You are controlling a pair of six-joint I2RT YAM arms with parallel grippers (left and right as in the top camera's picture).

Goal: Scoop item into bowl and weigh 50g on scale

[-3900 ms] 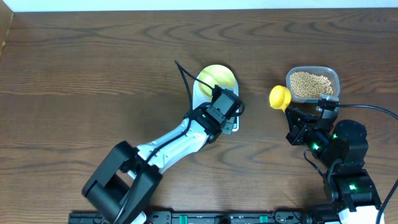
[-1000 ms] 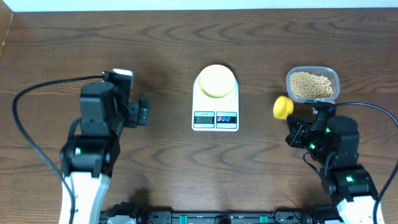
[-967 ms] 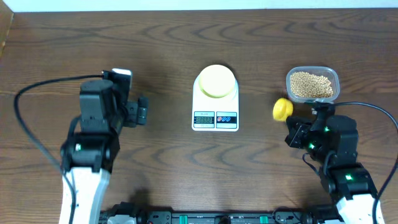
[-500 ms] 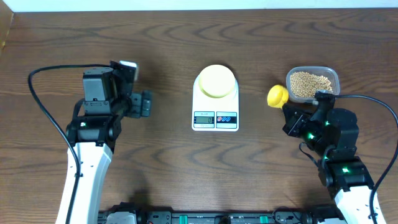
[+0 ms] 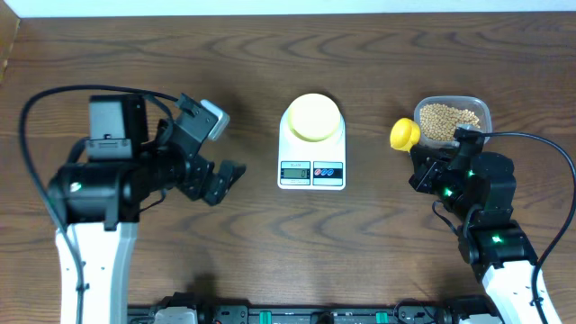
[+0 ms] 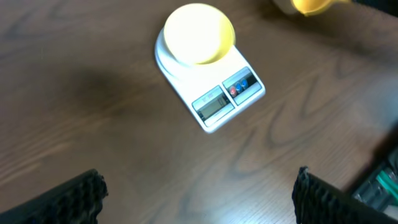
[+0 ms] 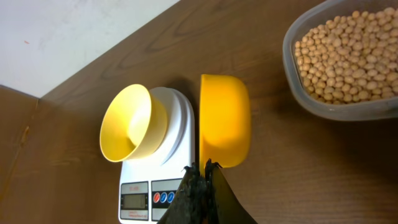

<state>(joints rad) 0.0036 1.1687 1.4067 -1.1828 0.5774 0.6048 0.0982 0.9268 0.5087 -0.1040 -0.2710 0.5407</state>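
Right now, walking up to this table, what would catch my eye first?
The pale-yellow bowl sitting on the white scale, dead centre. Then, to the right, a clear tub of tan beans, with a bright yellow scoop pinched in the right tool just beside it.

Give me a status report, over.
Left pincer open, empty. Right pincer shut on yellow spoon, beside bean tub. Bowl empty on scale. Nothing blocking.
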